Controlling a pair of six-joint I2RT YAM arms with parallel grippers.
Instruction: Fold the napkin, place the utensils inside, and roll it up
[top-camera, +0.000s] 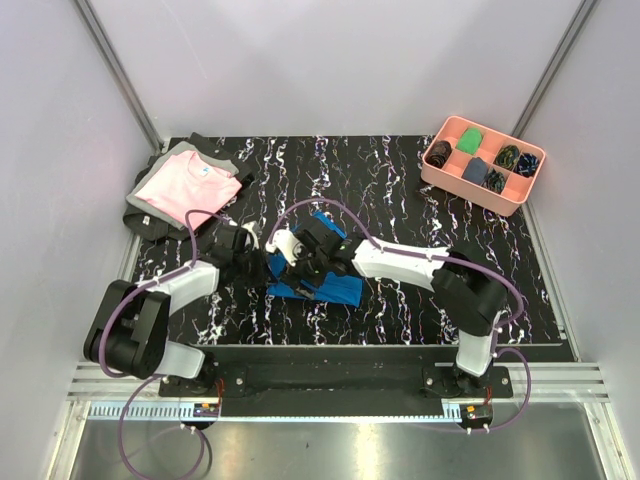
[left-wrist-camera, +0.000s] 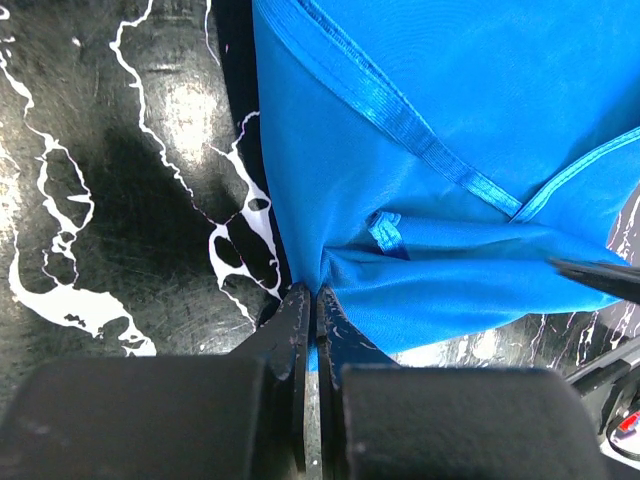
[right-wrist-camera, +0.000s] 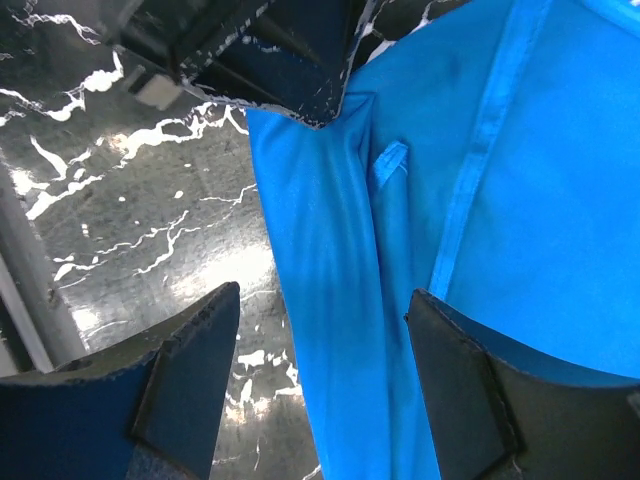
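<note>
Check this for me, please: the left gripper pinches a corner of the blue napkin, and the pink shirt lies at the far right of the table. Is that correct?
Not quite. The pink shirt lies at the far left of the table, not the far right; the top view shows it. The rest stands: the left gripper pinches a corner of the blue napkin.

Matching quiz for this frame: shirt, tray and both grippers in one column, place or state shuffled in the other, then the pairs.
Column 1
1. shirt
2. tray
3. left gripper
4. right gripper

Column 2
A. fingers apart, over the napkin
B. far right corner of the table
C. fingers shut on the napkin's edge
D. far left corner of the table

Pairs: 1-D, 2-B, 3-C, 4-A
</note>
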